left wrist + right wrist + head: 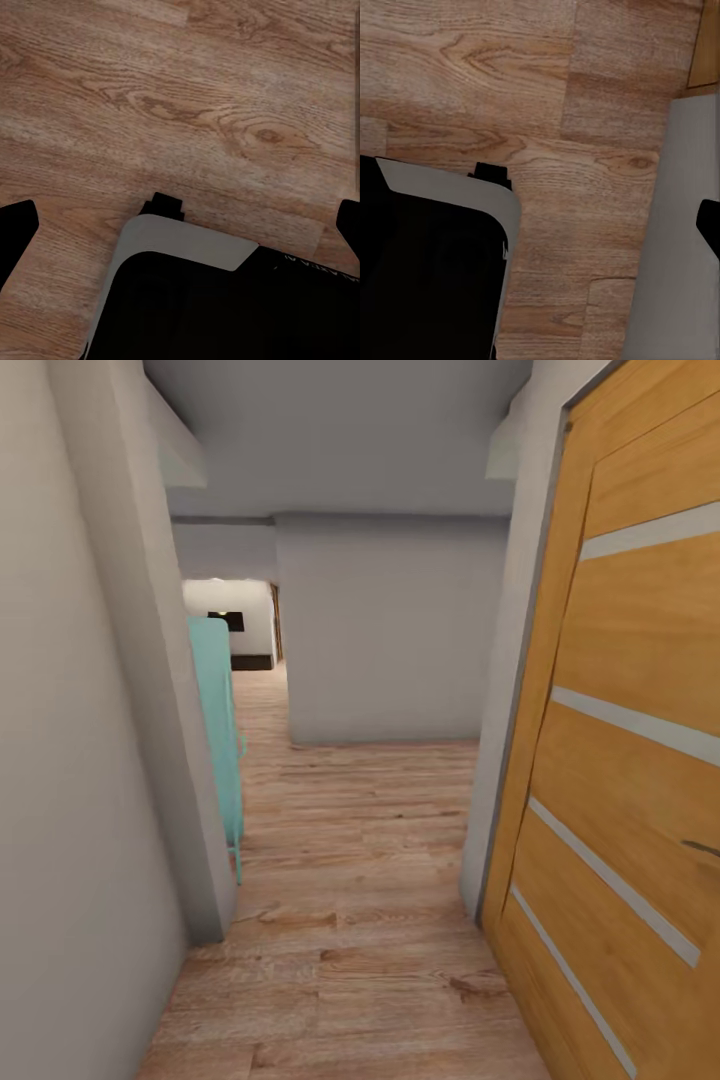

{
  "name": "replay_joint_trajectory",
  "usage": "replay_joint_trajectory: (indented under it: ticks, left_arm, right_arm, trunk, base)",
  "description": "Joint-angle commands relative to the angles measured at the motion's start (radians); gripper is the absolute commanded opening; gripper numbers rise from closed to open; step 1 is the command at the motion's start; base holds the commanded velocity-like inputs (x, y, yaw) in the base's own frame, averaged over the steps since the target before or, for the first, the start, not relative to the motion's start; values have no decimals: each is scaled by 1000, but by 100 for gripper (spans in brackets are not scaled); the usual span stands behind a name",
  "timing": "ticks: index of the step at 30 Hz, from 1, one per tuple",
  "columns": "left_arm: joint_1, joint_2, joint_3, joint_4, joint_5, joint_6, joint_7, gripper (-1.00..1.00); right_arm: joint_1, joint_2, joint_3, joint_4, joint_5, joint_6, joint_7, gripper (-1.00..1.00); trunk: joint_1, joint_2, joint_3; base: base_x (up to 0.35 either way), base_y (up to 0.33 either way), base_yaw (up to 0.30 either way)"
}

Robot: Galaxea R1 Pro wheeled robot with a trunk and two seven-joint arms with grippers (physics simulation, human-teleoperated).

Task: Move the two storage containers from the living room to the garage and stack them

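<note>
On your left, a grey wall and a teal ironing board pinch the hallway; the wood-plank floor runs ahead, with a honey-brown door on your right. No containers are in sight. Both pincers hang spread wide over planks, empty, presumably for travel.

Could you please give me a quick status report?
In hallway on wood-plank floor. Wooden door close on right, teal ironing board at left corner. Left fingertips spread, holding nothing.

One wooden panelled door, one turquoise ironing board, one wood-plank floor.
</note>
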Motion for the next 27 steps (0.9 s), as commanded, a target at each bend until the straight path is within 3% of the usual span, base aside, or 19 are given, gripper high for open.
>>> replay_joint_trajectory:
  ticks: [1, 27]
  left_arm:
    - [-1, 0, -8, 0, 9, -3, 3, 100]
    - [-1, 0, -8, 1, 9, -3, 4, 100]
  right_arm:
    - [-1, 0, 7, 3, -4, -5, -2, 100]
    - [-1, 1, 10, 3, 2, -9, -3, 100]
  trunk:
    - [1, -1, -1]
    - [1, -1, -1]
  base:
    - [322, 0, 0]
    - [322, 0, 26]
